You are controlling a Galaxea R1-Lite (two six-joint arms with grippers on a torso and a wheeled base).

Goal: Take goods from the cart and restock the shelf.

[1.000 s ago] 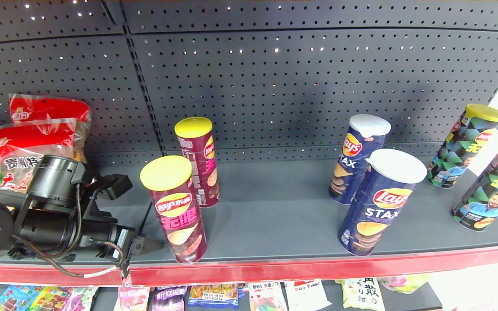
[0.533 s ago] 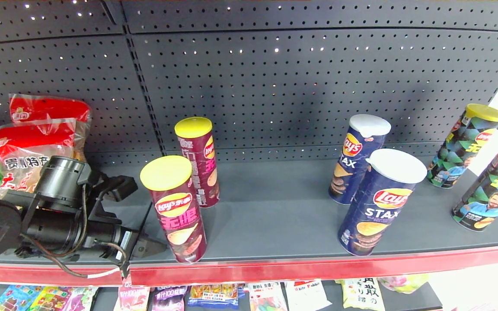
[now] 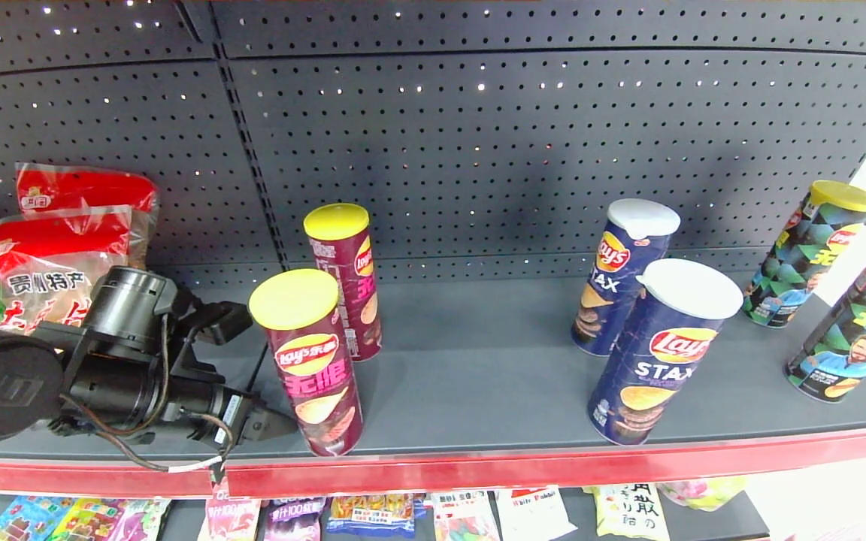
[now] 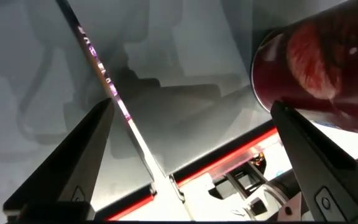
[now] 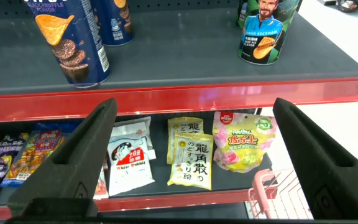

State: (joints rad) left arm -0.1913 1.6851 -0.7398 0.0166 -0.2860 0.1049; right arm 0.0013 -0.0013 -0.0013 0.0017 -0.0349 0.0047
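Both hands released: left hand (image 4: 191, 106) beside the front maroon can (image 3: 313, 368), right hand (image 5: 194, 102) before lower-shelf snack packets (image 5: 191, 152)

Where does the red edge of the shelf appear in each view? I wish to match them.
Head view: the red shelf edge crosses the lower part, before the front maroon can and front blue can.
Left wrist view: a slanted strip near the front maroon can's base.
Right wrist view: a broad band before the front blue can.
Shared landmark: the grey shelf board.
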